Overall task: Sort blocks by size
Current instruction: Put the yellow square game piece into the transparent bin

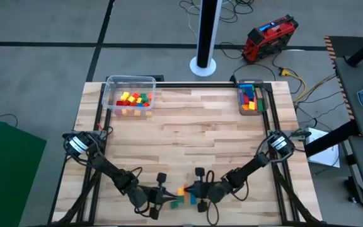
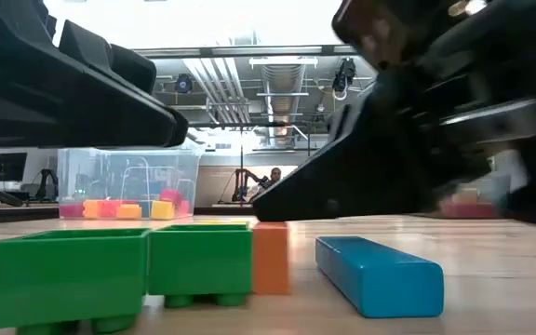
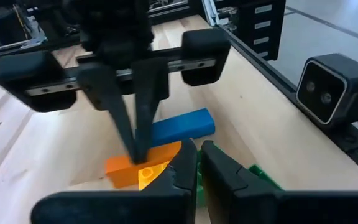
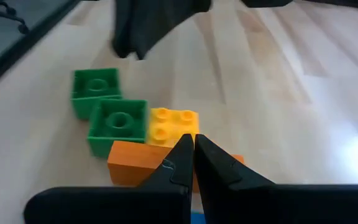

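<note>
Several blocks lie close together near the table's front edge: two green blocks (image 4: 107,106), a yellow block (image 4: 174,124), an orange block (image 4: 135,163) and a blue bar (image 3: 180,127). My right gripper (image 4: 192,155) is shut, and its tips come down onto the orange block. My left gripper (image 3: 199,169) is shut too. It hovers just left of the cluster, above the table, with nothing between its fingers. Both grippers face each other over the blocks (image 1: 183,197). My right gripper touches the top of the orange block (image 2: 270,233) with its shut fingertips (image 3: 137,146). The fingers slant down from the table's right. The block lies flat on the table beside a green block.
A clear tub (image 1: 130,98) with small coloured blocks stands at the far left. A small tray (image 1: 251,99) with longer blocks stands at the far right. Bare wood lies between them and the cluster. A camera housing (image 3: 334,90) sits at the table's near edge.
</note>
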You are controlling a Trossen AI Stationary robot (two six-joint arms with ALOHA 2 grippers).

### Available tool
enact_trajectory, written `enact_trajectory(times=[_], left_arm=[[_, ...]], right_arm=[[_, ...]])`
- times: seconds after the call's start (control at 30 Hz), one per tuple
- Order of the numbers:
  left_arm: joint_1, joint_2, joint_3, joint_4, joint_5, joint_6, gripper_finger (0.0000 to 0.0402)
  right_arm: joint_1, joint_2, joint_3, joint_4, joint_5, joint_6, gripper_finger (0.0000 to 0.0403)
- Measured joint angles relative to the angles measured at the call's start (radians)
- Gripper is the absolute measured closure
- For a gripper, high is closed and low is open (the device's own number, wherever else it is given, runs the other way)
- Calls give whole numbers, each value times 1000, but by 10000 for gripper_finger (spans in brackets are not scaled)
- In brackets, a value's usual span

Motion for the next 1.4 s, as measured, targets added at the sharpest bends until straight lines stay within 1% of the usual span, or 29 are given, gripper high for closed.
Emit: enact_trajectory(times=[0.27,0.4,0.57,0.67,0.8,1.0,1.2,1.3,1.4], left_arm=[[1,-2,-4,-1,-18,5,401],[1,-1,-4,-14,-90,-18,400],[10,19,-4,-16,-183,-20,381],[21,32,-4,-17,-162,-16,376],[26,51,6,-15,-145,-16,381],[31,102,36,-17,-143,-12,382],[33,108,40,-29,-153,-17,382],[33,108,40,-39,-221,-18,382],[28,90,22,-61,-364,-23,382]], right_arm=[[-38,-39,-4,-7,-1,-74,394],[-34,-64,-4,-11,-2,-70,392],[-1,-119,-3,-8,-1,-94,390],[19,-135,-2,-12,-2,-108,390],[33,-145,-1,-11,0,-118,390],[34,-145,-2,-25,2,-103,390],[35,-145,-2,-32,9,-95,390],[35,-145,-2,-34,9,-91,390],[36,-145,-2,-35,9,-78,390]])
